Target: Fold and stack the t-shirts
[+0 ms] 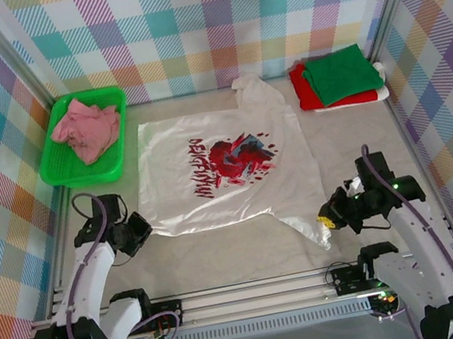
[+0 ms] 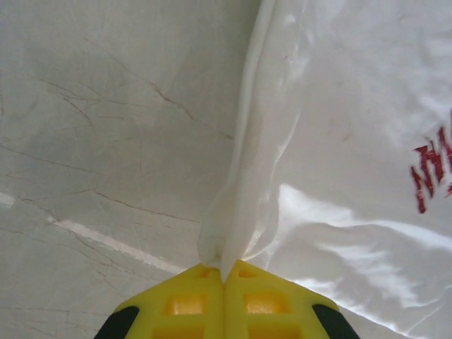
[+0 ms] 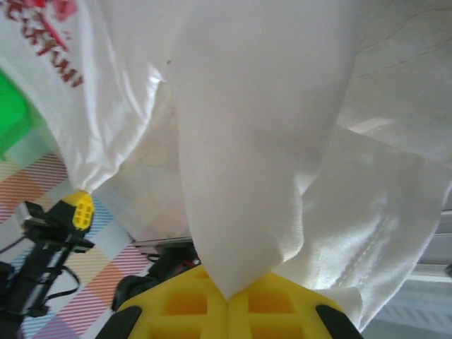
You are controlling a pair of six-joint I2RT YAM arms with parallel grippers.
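Observation:
The white t-shirt (image 1: 226,165) with a red-and-dark chest print lies spread in the middle of the table. My left gripper (image 1: 142,230) is shut on its near left corner; in the left wrist view the yellow jaws (image 2: 224,277) pinch a bunched fold of the white cloth (image 2: 353,141). My right gripper (image 1: 327,217) is shut on the near right sleeve, whose white cloth (image 3: 261,141) hangs up out of the closed jaws (image 3: 227,296). A folded green t-shirt (image 1: 339,72) lies on a red one (image 1: 306,96) at the back right. A crumpled pink t-shirt (image 1: 86,128) sits in the tray.
The green plastic tray (image 1: 124,159) stands at the back left, close to the white shirt's edge. Checked walls close in the table on three sides. A metal rail (image 1: 257,291) runs along the near edge between the arm bases.

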